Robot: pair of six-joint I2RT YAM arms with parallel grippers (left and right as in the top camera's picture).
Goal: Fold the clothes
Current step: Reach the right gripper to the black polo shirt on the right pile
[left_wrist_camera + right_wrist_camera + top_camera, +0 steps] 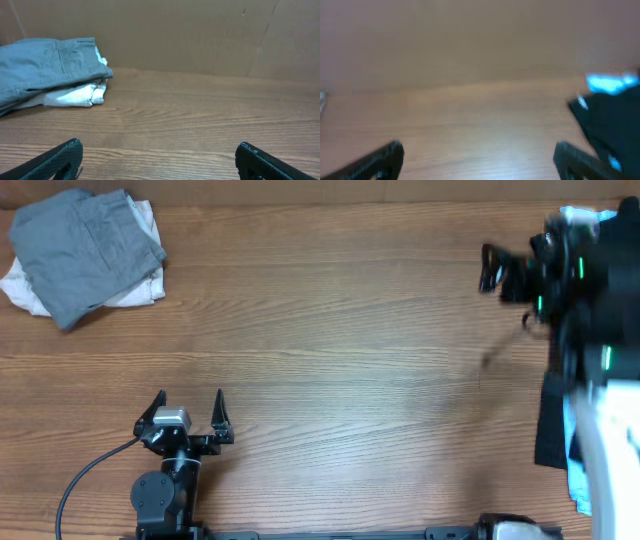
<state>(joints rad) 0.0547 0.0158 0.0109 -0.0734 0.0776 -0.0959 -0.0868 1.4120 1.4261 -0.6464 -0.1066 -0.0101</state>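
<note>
Nearest, the left jaws stand spread at the front of the desk (340, 360). Open wood runs to the folded grey garment (85, 250), atop a white piece (140, 288) at the far-left corner, long axis slanting along the far edge. Far right of it, the right jaws stand spread, near black cloth (552, 425).

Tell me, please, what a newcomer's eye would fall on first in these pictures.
First, the grey garment lying folded on a white piece at the far left corner of the table. Next, the blurred right gripper, open, near the right edge, where a black garment and a bit of light-blue cloth lie. The left gripper sits open and empty at the near edge.
</note>
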